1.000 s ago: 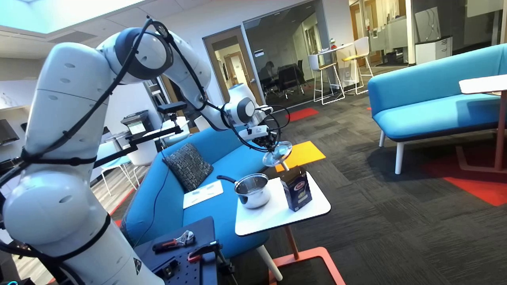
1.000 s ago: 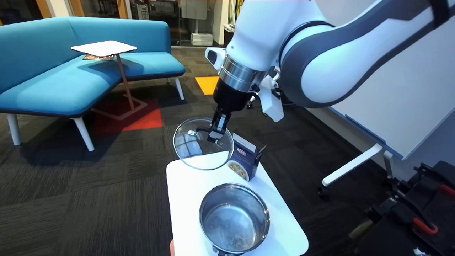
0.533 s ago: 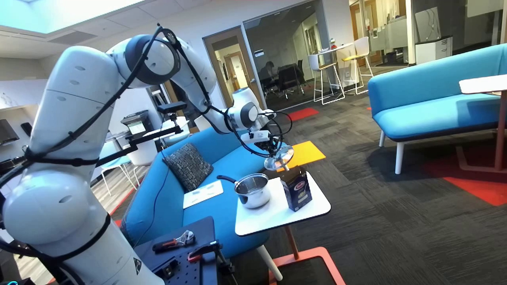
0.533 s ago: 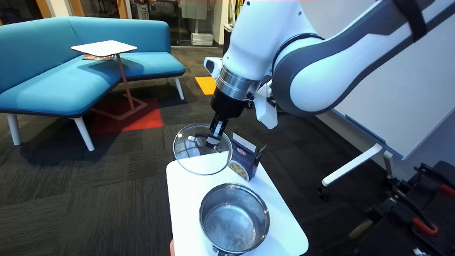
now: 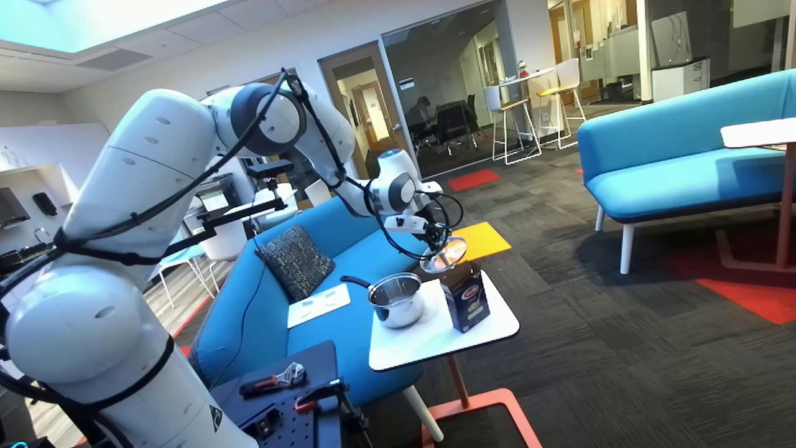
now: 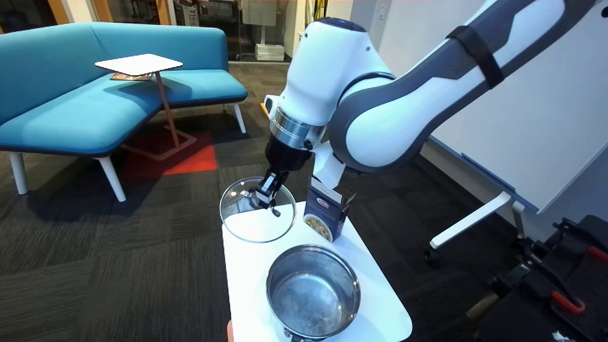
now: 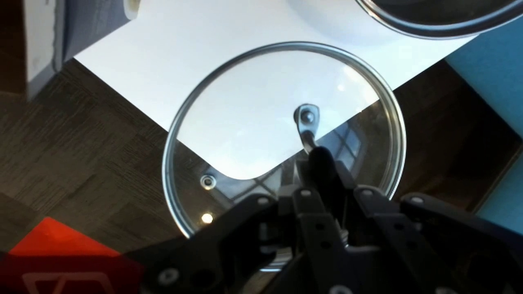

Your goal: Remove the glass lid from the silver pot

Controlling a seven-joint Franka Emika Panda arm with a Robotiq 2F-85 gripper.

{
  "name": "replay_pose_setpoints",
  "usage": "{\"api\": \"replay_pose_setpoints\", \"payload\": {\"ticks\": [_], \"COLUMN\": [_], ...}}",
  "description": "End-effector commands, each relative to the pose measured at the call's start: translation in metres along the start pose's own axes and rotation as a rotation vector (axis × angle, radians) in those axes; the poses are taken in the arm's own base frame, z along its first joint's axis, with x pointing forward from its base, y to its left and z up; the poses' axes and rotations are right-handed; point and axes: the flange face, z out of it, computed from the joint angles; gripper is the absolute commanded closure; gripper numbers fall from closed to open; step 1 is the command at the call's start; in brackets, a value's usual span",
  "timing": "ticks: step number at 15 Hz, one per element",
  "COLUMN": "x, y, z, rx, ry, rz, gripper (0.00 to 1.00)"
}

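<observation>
Glass lid (image 7: 261, 130): off the pot and apart from it; held over the rounded end of the white side table (image 6: 254, 278), with part of its outline beyond the table edge in the wrist view.
Lid handle (image 7: 320, 161): black grip on a metal bracket.
Robotiq gripper (image 7: 325, 179): pinching the lid handle, one finger on each side.
Silver saucepan (image 5: 404, 312): uncovered, standing on the table; long dark handle.
Step in hand: judged to be carrying the lid clear. Removal appears complete; put-down is not yet done.
Next move: likely calls for bringing the lid fully over the tabletop, lowering it evenly, and releasing only once the rim is supported.
Lid caution: if released at the present position, the lid could tip over the table edge. Height above the tabletop is hard to judge.
Pasta box (image 5: 471, 302): dark blue carton on the table, top flaps up; red oval logo reads "Barilla". Smaller print is illegible. A dish of food is pictured on a face seen in an exterior view.
White sheet (image 5: 319, 305): on the blue sofa (image 5: 354, 330); grey marks, too small to read.
Arm emblem (image 5: 216, 418): black mark near the base; no legible lettering.
</observation>
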Motion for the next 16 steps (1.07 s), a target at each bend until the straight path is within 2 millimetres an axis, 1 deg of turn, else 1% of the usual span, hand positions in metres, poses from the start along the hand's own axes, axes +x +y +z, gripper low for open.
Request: {"api": "replay_pose_setpoints", "payload": {"ticks": [1, 5, 7, 16], "x": [0.018, 0.026, 0.029, 0.029], "y": [-0.005, -0.009, -0.008, -0.003], "z": [0.006, 0.018, 0.027, 0.08], "rx": [0.019, 0.023, 0.015, 0.014], "ry": [0.023, 0.033, 0.036, 0.005], "rz": [0.092, 0.141, 0.158, 0.196], "gripper": [0.96, 0.96, 0.96, 0.96]}}
